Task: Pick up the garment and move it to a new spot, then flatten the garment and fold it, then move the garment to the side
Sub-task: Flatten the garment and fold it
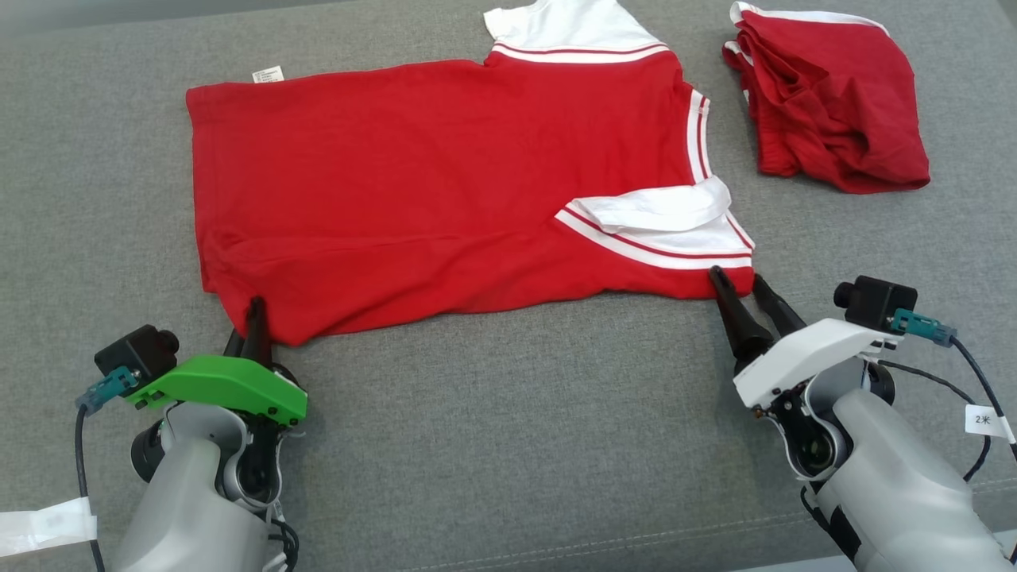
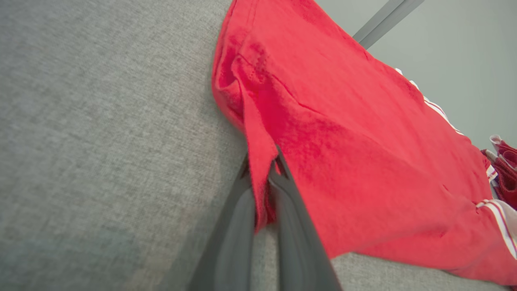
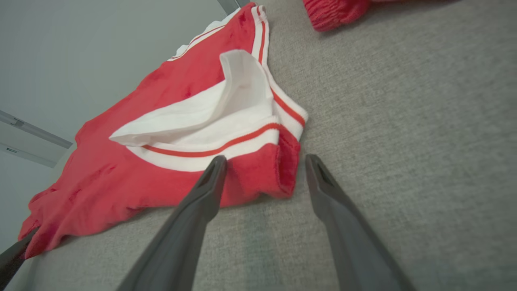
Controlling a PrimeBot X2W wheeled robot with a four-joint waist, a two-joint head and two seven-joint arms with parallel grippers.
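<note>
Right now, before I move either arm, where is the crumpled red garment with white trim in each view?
Head view: the crumpled red garment with white trim lies upper right, apart from the flat red T-shirt.
Left wrist view: that garment peeks in at the right edge.
Right wrist view: the garment lies along the top edge, right of centre.
Shared landmark: the T-shirt's white striped sleeve.

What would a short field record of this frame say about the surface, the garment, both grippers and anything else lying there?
surface: grey fabric surface
garment: red shirt, white sleeves, spread mostly flat, near sleeve folded over
left gripper: shut on the shirt's near hem corner
right gripper: open, fingers straddling the near sleeve corner
other: crumpled red garment, apart from the shirt
</note>
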